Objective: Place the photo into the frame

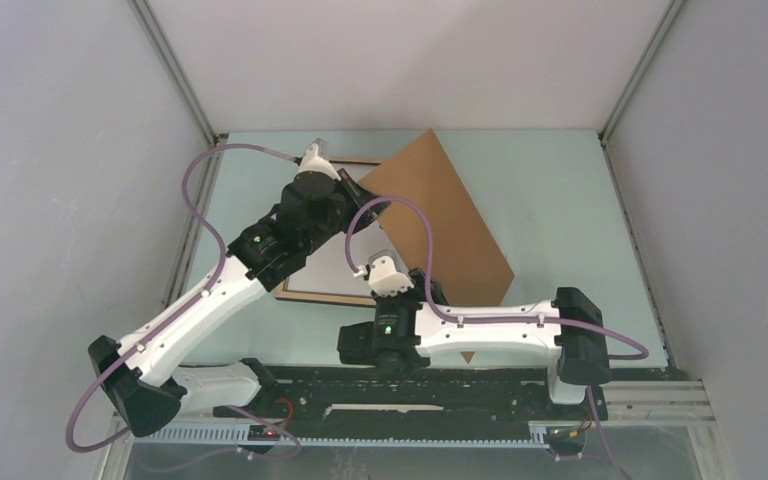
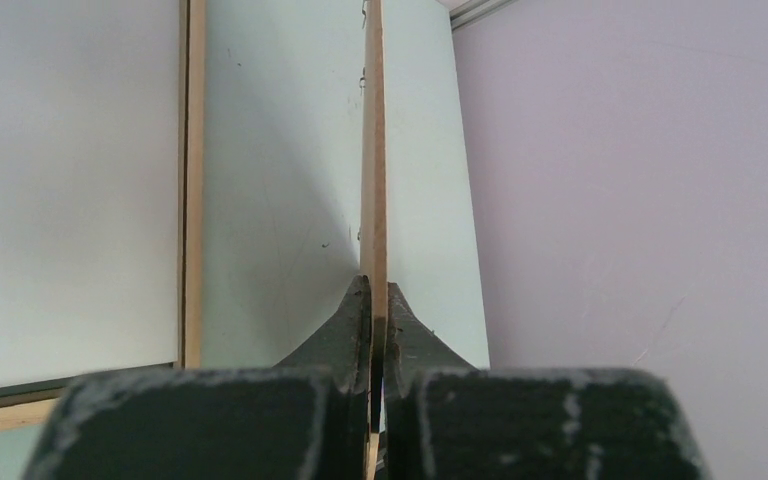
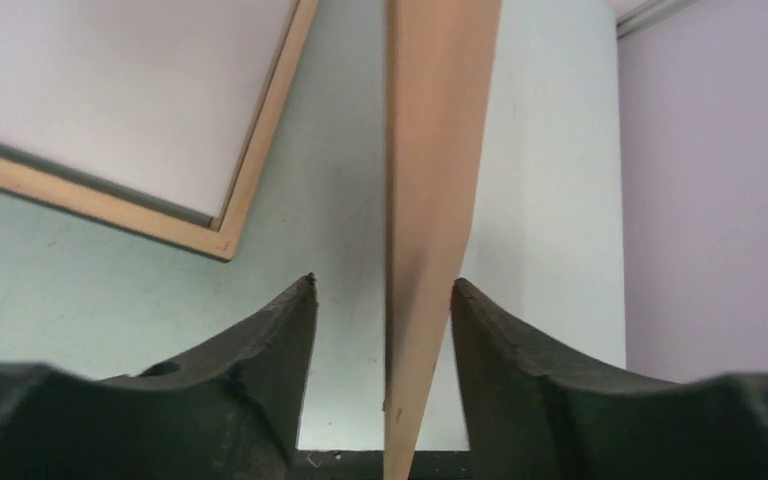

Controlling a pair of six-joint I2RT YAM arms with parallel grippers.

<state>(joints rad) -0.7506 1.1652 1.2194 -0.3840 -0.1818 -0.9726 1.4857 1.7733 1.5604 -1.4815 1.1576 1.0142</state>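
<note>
Lying flat on the table (image 1: 560, 200), the frame (image 1: 320, 296) sits under the left arm with its light wood rim showing. A pale sheet fills its opening. I take it for the photo (image 2: 60, 180) lying face down, though no landscape shows to confirm that. If so, the insertion is done and closing the back is left. The brown backing board (image 1: 450, 230) is held up on edge beside the frame, not yet laid in. The left claw (image 2: 378, 290) is clamped on the board's edge. The right claw (image 3: 383, 282) straddles another edge, jaws apart.
</note>
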